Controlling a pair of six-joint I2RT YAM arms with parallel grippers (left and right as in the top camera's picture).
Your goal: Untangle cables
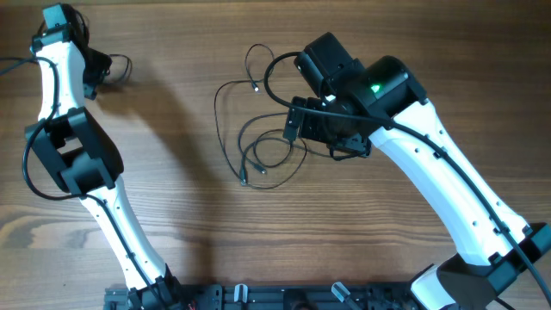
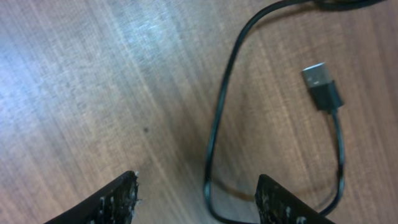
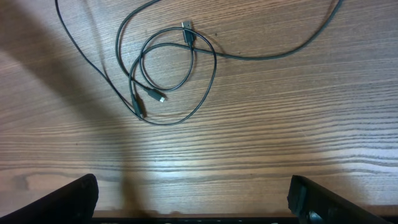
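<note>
A loose tangle of thin black cables point(image 1: 250, 138) lies at the table's middle, with small plug ends spread around it. In the right wrist view the cables point(image 3: 168, 68) form overlapping loops well ahead of the fingers. My right gripper point(image 1: 297, 127) hovers by the tangle's right edge, and its jaws point(image 3: 194, 190) are wide open and empty. A separate black cable point(image 1: 125, 65) lies at the far left by my left gripper point(image 1: 108, 69). In the left wrist view this cable point(image 2: 214, 124) loops between the open jaws point(image 2: 198, 183), and its USB plug point(image 2: 322, 84) lies flat on the wood.
The wooden table point(image 1: 172, 215) bears nothing else. The left arm's own thick cord point(image 1: 30, 168) hangs beside its links. A black rail point(image 1: 258, 297) runs along the front edge between the arm bases.
</note>
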